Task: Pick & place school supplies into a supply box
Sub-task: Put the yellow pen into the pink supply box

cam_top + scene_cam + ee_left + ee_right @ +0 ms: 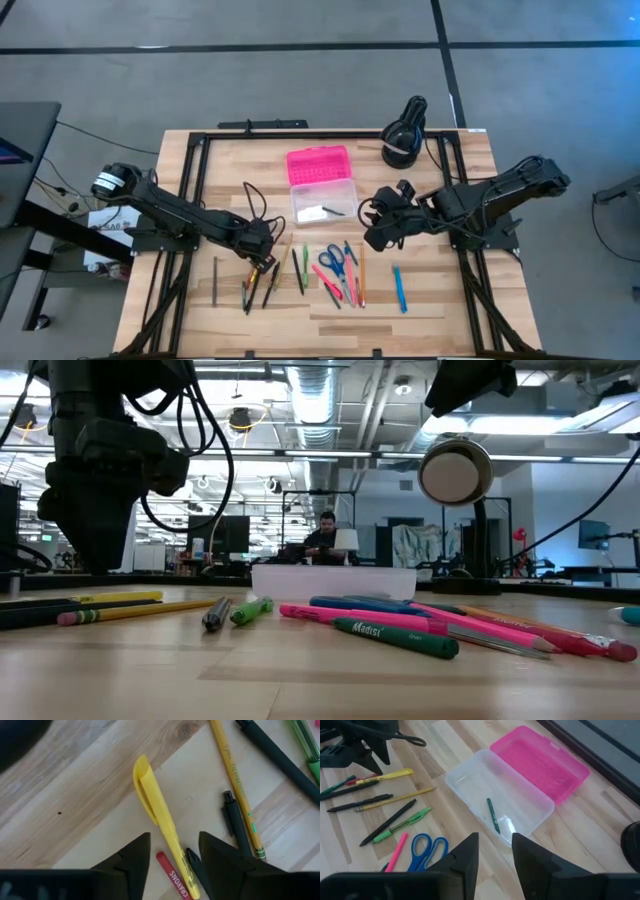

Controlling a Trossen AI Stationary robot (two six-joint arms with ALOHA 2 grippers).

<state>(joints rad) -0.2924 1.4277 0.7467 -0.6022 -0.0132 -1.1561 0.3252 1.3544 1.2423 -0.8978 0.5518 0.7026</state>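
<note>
Left end effector (pixel 172 855) hovering released over yellow pen (pixel 159 815) lying on bench (pixel 65 785). Right end effector (pixel 495 852) waiting released near supply box (pixel 520 780), green pencil (pixel 493 815) lying inside.

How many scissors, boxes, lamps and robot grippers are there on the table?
Scissors: 1
Pink-lidded box: 1
Black lamp: 1
Robot grippers: 2 (left gripper, right gripper)
Total: 5
</note>
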